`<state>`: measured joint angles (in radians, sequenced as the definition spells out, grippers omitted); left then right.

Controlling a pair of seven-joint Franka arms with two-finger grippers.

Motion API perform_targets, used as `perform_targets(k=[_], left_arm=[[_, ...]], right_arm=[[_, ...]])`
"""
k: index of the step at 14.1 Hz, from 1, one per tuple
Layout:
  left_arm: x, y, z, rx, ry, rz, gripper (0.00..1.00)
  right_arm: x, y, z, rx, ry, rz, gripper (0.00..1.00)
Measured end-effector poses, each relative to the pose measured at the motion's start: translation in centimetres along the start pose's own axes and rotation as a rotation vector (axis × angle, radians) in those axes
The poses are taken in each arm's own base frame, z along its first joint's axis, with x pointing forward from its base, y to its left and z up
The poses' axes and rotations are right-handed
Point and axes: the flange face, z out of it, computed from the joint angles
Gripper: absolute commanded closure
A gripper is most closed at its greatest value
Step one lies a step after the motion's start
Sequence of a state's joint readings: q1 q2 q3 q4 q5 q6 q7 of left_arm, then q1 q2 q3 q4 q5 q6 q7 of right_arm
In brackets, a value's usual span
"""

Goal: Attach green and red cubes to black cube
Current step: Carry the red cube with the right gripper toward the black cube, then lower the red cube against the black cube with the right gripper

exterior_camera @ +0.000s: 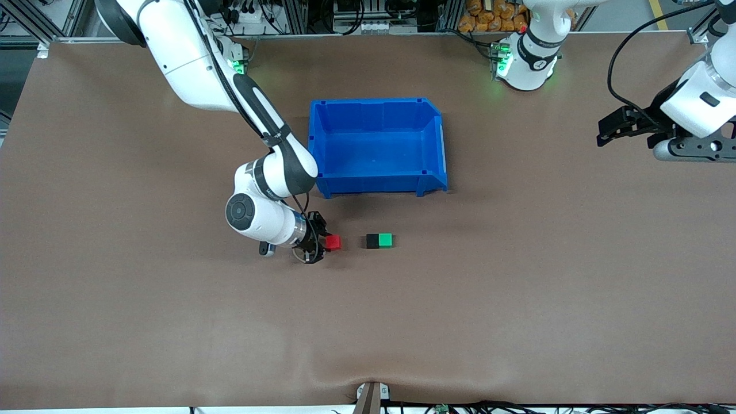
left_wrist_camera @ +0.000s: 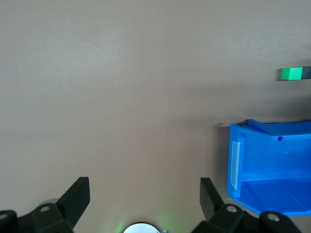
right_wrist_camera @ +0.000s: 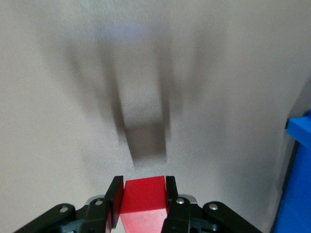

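The black cube [exterior_camera: 373, 241] and the green cube [exterior_camera: 386, 240] sit joined side by side on the brown table, nearer to the front camera than the blue bin; the pair also shows in the left wrist view as the green cube [left_wrist_camera: 291, 73] with a dark edge beside it. My right gripper [exterior_camera: 325, 242] is shut on the red cube [exterior_camera: 333, 242], just above the table, on the black cube's side of the pair with a gap between them. In the right wrist view the red cube [right_wrist_camera: 144, 196] sits clamped between both fingers. My left gripper [left_wrist_camera: 145, 194] waits open and high, at the left arm's end of the table.
The blue bin [exterior_camera: 322, 144] stands open and empty in the middle of the table, farther from the front camera than the cubes. Its wall [left_wrist_camera: 252, 165] shows in the left wrist view and its edge [right_wrist_camera: 299, 184] in the right wrist view.
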<state>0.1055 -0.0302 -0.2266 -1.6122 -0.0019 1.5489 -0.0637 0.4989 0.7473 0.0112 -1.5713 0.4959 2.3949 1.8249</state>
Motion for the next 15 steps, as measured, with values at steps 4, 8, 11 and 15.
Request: perform_targets(k=[4,8,11,15], left_arm=[[0.0,0.0,0.0,0.000,0.000,0.000,0.00],[0.0,0.0,0.0,0.000,0.000,0.000,0.00],[0.0,0.0,0.0,0.000,0.000,0.000,0.00],[0.0,0.0,0.0,0.000,0.000,0.000,0.00]], right_arm=[[-1.1,0.2,0.5,0.002,-0.004,0.018,1.00],[-2.1,0.7,0.9,0.000,-0.005,0.033,1.00],[-2.3,0.7,1.0,0.003,-0.007,0.036,1.00],[-3.0,0.9,2.0,0.028,-0.012,0.051,1.00]])
